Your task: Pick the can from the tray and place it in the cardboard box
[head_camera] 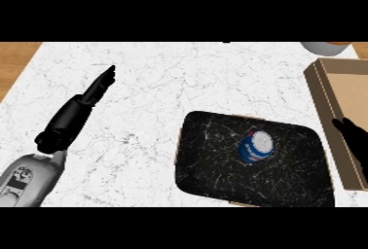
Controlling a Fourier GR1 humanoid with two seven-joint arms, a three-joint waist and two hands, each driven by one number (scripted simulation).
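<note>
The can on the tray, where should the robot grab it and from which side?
Probably round its curved side wall, coming down from above. The can stands upright near the middle of the black tray, nothing touching it. The right hand, by the cardboard box, is nearest.

Can (256, 146) on tray (215, 170), left of box (332, 92)

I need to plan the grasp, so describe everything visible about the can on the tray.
The can stands upright, seen from above: a pale round top with blue and white bands and a touch of red down its side. It looks like a small metal can. It sits on the dark, marbled tray, near the tray's middle, with bare tray all round it. Neither hand touches it; the right hand is nearest, over the cardboard box beside the tray.
</note>
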